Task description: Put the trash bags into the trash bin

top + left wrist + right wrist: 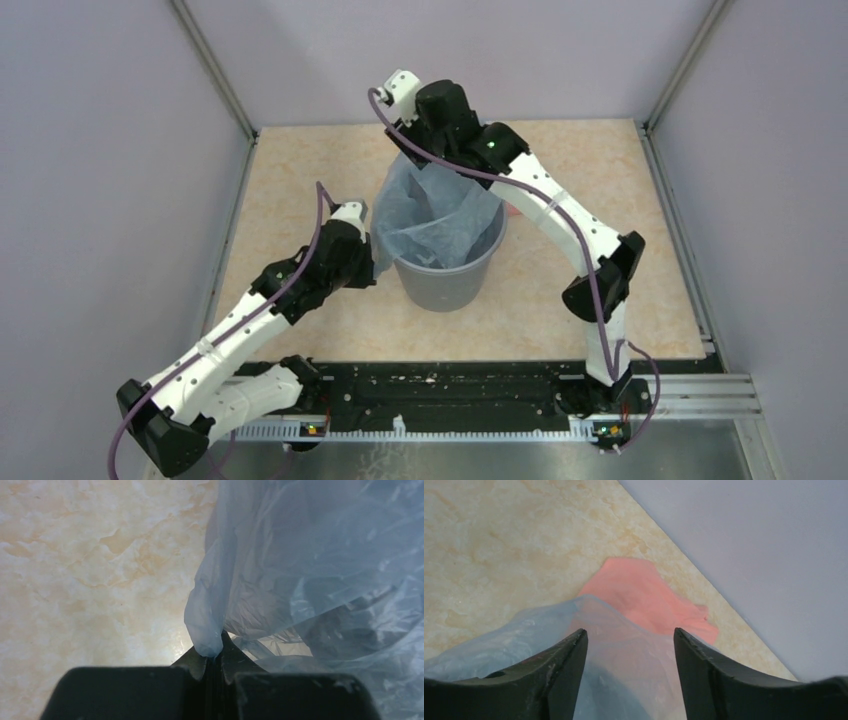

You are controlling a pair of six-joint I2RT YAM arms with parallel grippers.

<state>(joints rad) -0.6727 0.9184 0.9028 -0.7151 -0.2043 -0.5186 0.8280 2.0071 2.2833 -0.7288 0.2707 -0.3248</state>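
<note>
Bin (445,285): grey, round and upright, set near the middle of the table (600,180) between the two arms. From above we see its near wall and the right part of its rim.

Bag (430,215): pale blue, translucent, crinkled. Its lower part sits inside the bin. Its upper part stands above the rim on the far and left sides, and a flap hangs outside over the left rim.

Left gripper (214,655): pressed together on a bunched fold of the bag's edge, with the fold poking up from between the fingertips. From above we place it just beside the bin's left rim.

Right gripper (630,635): jaws spread wide above the bin's far rim. Bag film lies in the gap between them and drapes past the left finger. We cannot tell from the wrist view whether either finger actually touches the film.

Pink cloth (644,597): salmon and rumpled, lying flat on the table beyond the right gripper, close to the wall (774,555). We see its near part only through the bag film.

Table: beige marbled top, bare around the bin's near side.

Wall: plain lilac-grey, meeting the table in a straight edge just behind the pink cloth.
</note>
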